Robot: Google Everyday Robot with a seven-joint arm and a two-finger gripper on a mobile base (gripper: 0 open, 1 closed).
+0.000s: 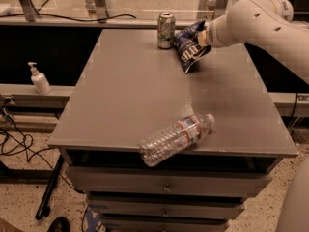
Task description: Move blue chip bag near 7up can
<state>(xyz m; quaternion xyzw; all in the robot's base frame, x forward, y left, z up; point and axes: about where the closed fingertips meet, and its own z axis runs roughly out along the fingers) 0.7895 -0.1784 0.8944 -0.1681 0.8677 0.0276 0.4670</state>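
Note:
The 7up can (165, 30), silvery-white and green, stands upright at the far edge of the grey table (120, 95). The blue chip bag (189, 47), crumpled navy foil with white lettering, hangs just right of the can, its lower corner close to the tabletop. My gripper (205, 36) is at the end of the white arm coming in from the right. It is opening at the bag's upper right part and is mostly hidden behind the bag. The bag touches the can.
A clear plastic water bottle (176, 138) lies on its side at the table's front edge, partly overhanging. A soap dispenser (39, 79) stands on a ledge to the left. Drawers (166, 185) sit under the table. Cables lie on the floor at left.

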